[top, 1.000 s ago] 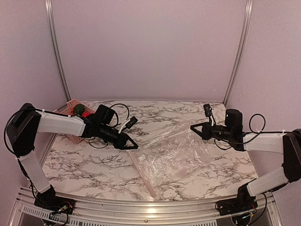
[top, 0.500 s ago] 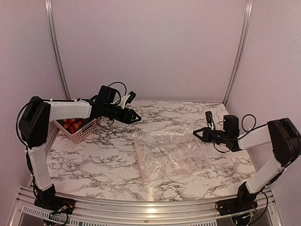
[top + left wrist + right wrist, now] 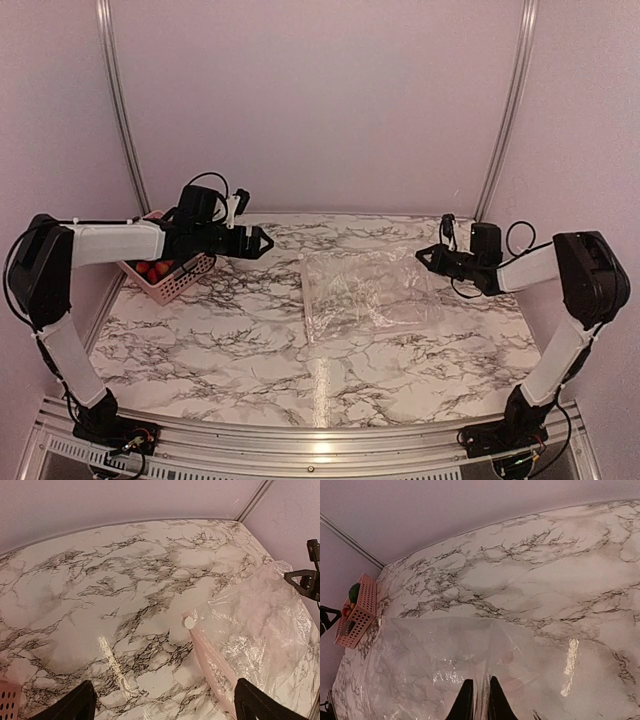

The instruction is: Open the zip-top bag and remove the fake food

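- The zip-top bag (image 3: 365, 295) was partly lifted off the marble table (image 3: 200, 340), right of centre, with one far corner held up by the right gripper (image 3: 424, 254).
- The right wrist view showed that gripper's fingers (image 3: 466, 702) nearly closed around a fold of the clear film. That grasp probably served to hold up or drag the floppy bag, since it would slide if left loose.
- The left gripper (image 3: 262, 243) hung above the table between the pink basket (image 3: 170, 285) and the bag, touching neither. Its fingers (image 3: 75, 707) were spread wide and held nothing, a pose that fits having let something go or getting ready to reach.
- The zip edge (image 3: 207, 667) faced the left arm, with a small white slider (image 3: 189, 623) at its far end. That orientation would let the left arm reach the mouth while the right arm held the opposite side.
- I saw no toy pieces inside the bag in any view, so I judged it emptied and the task near its end.
- The fake food (image 3: 150, 268) sat in the basket at the table's left edge, well apart from the bag.
- Count: two arms, two grippers, one bag, one slider, one basket.
- Several red pieces and one dark green one showed over and through the slats. The exact number could not be told.
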Robot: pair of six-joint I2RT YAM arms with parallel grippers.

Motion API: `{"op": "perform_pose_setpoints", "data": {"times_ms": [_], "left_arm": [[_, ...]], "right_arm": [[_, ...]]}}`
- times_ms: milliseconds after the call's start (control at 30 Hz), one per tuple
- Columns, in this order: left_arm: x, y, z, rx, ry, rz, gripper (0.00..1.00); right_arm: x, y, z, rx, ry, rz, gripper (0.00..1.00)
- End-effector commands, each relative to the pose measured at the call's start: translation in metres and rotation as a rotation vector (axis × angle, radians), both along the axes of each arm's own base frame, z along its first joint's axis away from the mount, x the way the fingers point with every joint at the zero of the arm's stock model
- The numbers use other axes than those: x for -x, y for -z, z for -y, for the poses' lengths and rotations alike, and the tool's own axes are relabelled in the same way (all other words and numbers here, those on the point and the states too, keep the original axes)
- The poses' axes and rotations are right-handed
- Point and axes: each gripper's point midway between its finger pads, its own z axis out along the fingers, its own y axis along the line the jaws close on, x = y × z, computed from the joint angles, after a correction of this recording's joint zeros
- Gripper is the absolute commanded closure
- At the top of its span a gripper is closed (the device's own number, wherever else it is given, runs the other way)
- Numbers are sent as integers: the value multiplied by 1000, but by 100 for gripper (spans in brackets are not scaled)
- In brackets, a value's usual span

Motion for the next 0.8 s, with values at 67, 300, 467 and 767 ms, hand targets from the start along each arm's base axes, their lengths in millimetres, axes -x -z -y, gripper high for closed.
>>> {"op": "perform_pose_setpoints", "data": {"times_ms": [67, 300, 467, 767], "left_arm": [[-1, -34, -24, 25, -101, 76, 1], [2, -57, -52, 100, -201, 89, 1], [3, -80, -84, 170, -267, 84, 1], [20, -85, -125, 171, -386, 46, 1]], "right_arm": [[-8, 7, 31, 42, 70, -41, 69], [-3, -35, 53, 77, 92, 36, 33], [5, -82, 51, 94, 71, 121, 15], [45, -144, 40, 92, 6, 242, 9]]}}
